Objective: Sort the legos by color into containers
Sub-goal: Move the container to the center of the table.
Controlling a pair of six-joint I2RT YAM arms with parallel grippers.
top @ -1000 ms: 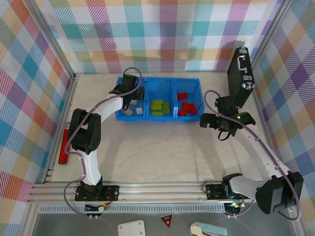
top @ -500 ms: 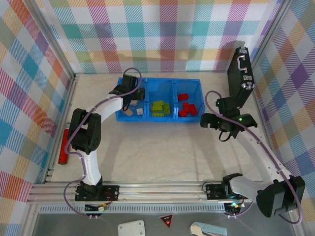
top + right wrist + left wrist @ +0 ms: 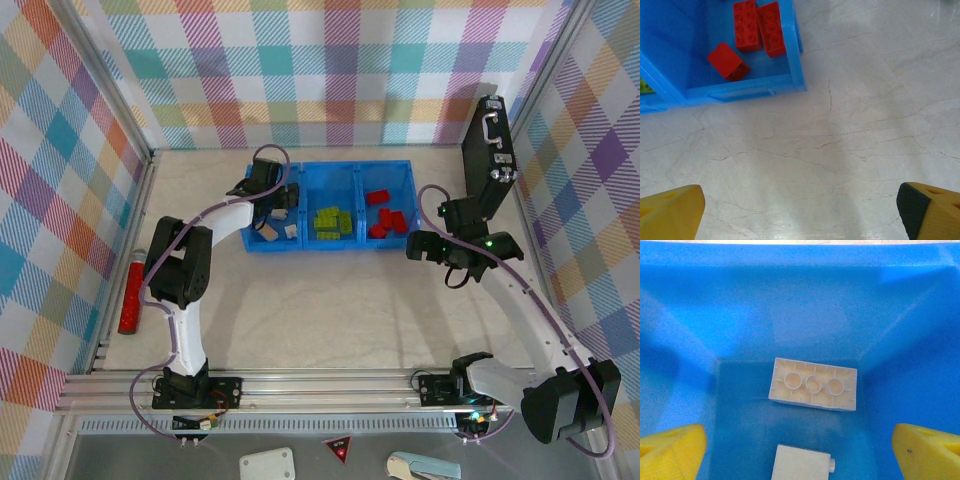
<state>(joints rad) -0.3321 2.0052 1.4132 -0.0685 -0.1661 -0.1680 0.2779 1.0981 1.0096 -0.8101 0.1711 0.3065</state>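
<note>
The blue bin (image 3: 348, 168) has three compartments: beige legos (image 3: 276, 231) on the left, lime green legos (image 3: 330, 222) in the middle, red legos (image 3: 386, 221) on the right. My left gripper (image 3: 287, 203) is open, low inside the left compartment. In the left wrist view an upturned beige brick (image 3: 814, 385) lies ahead and another beige brick (image 3: 802, 464) lies on the floor between the yellow fingertips (image 3: 672, 452), not gripped. My right gripper (image 3: 415, 247) hangs open over bare table beside the bin's right end (image 3: 796, 60), with the red bricks (image 3: 759, 31) ahead of it.
A long red cylinder (image 3: 130, 298) lies by the left wall. A black case with a metal handle (image 3: 488, 160) leans at the back right. Plaid walls close in three sides. An aluminium rail (image 3: 320, 385) runs along the near edge.
The left gripper has moved a little right and deeper into the left compartment, and the bin has shifted slightly right and nearer. The right arm has barely moved.
</note>
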